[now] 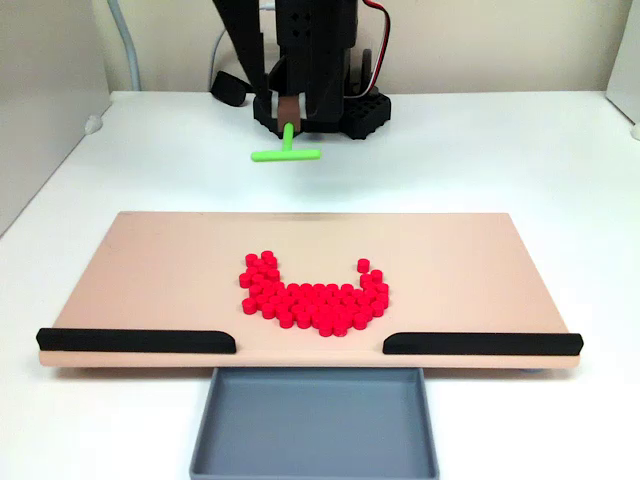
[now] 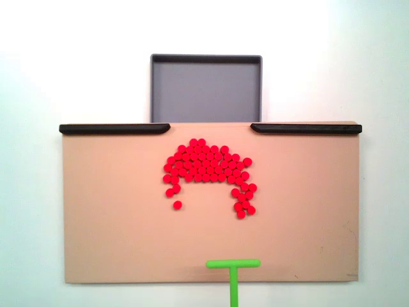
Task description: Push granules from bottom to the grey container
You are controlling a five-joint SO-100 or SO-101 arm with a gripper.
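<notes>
The granules [image 1: 315, 305] are small bright red pellets in a U-shaped cluster on the beige board [image 1: 150, 270], just behind the gap between its two black strips. In the view from above the granules [image 2: 208, 163] form an arch, with one stray pellet [image 2: 177, 204] at the lower left. The grey container [image 1: 315, 425] sits against the board's front edge below that gap; seen from above, the container [image 2: 206, 89] holds nothing. My gripper [image 1: 290, 118] is shut on the stem of a green T-shaped pusher [image 1: 286, 154], held in the air at the board's far edge. The pusher's crossbar [image 2: 233, 263] stands well clear of the granules.
Black strips [image 1: 135, 341] [image 1: 480, 344] line the board's front edge on either side of the gap. The arm's black base [image 1: 365, 112] stands behind the board on the white table. A pale wall panel [image 1: 40, 90] rises at the left.
</notes>
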